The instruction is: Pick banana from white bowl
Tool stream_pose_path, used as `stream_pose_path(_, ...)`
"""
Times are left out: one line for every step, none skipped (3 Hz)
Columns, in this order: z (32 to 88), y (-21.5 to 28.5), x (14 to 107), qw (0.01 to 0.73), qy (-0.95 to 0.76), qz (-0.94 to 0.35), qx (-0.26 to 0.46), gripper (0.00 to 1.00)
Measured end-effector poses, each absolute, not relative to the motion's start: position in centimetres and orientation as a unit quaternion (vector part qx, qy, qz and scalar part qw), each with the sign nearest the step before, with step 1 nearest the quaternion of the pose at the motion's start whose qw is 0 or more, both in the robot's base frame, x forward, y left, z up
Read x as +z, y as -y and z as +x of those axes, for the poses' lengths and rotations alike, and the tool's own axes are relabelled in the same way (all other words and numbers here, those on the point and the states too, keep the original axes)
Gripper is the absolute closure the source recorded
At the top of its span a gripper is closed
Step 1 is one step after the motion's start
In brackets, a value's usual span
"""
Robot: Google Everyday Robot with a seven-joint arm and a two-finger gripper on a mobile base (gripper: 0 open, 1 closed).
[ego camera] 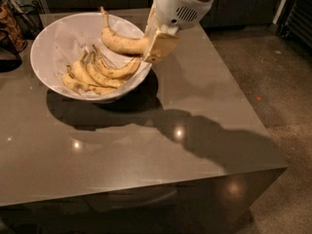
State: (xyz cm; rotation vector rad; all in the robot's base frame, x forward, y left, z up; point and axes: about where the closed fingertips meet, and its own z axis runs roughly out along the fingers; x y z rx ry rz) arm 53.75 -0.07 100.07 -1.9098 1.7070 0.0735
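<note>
My one camera looks down steeply from high over the surface (146, 179), fairly near. The white bowl (48, 45) sits upper left, the gripper (152, 49) upper middle, clamped on the banana (122, 44).

Square grey-brown table (204, 106), glossy top with small bright light spots and dark shadows. Speckled grey floor (287, 82) to the right, one small red speck (257, 98) on it. Dark cabinets (243, 6) along the back wall. Wire basket (22, 18) at far left. Gripper (157, 47), clamped on the banana (119, 44), hangs over the table's far side.
</note>
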Motion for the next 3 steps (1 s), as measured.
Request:
stream_pose_path(49.4,0.7,100.6,0.278,-0.647,-0.708,0.053,1.00)
stream_pose_path(44.9,1.0,99.7,0.262,-0.659,-0.700,0.081,1.00)
stream_pose_path(40.9,1.1,98.2,0.241,-0.669,-0.696,0.102,1.00)
